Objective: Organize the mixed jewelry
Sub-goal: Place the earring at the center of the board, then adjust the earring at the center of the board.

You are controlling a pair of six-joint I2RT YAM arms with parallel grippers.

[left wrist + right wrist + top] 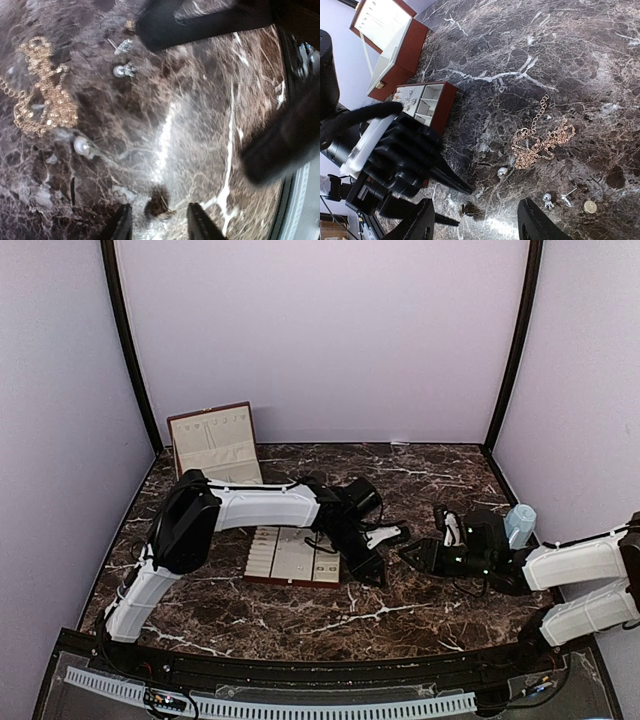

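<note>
While a few tiny pale pieces already sit in the wide middle section of the compartment tray, you're not far into the job by my read: most of the mixed jewelry lies loose on the dark marble table, beside the tray's right end and between the two grippers. Left to sort, as far as I can count: a tangled gold chain, a single pearl just beside it, two silvery studs lying close together, a small round gold disc past the studs, and one tiny dark-gold bit apart from the rest. Other tray slots look bare from the right wrist view, though part of the tray is hidden behind the left arm. The open box stands at the back, well apart from the pile; can't tell what's in it. Left gripper hangs low over the table with its fingers parted, straddling that tiny bit without touching it as far as I can see, so nothing is pinched. Right gripper is partly open and empty, hovering near the same spot from the other side. Look of the jewelry: all very small, shiny, mixed gold and silver; chain is bunched and looped on itself, likely to drag; studs have thin posts, too fine to make out more.
</note>
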